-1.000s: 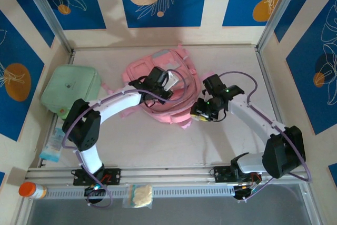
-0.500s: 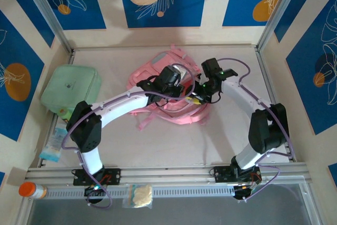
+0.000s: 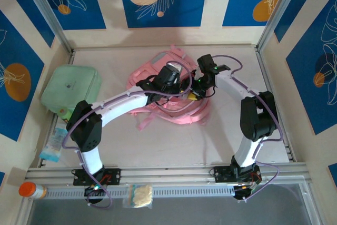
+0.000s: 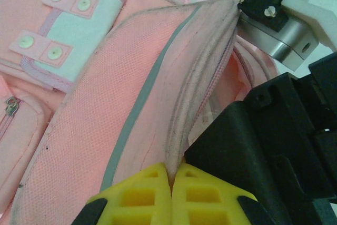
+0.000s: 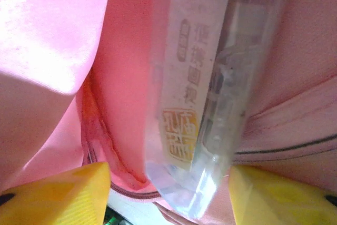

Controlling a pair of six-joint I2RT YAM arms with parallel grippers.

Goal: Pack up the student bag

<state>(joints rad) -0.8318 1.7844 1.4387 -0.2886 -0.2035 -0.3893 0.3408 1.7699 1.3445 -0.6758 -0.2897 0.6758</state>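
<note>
The student bag (image 4: 105,104) rim was clamped by the left pincer (image 4: 171,183). The right pincer (image 5: 168,193) was spread wide around a clear packet (image 5: 195,104), which could be ejected if the rim slipped.

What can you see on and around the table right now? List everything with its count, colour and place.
student bag: one, pink with grey trim, middle of the table toward the far side
soft case: one, mint green, far left by the wall
clear packet: one, transparent with a printed label, inside the bag's mouth
flat packet: one, blue and white, left edge, nearer than the soft case
bottle: one, orange cap, near-left corner
small bag: one, cream contents, near rail by the left arm's base
left gripper: one, yellow pads, shut on the bag's opening edge
right gripper: one, yellow pads, open, either side of the clear packet
</note>
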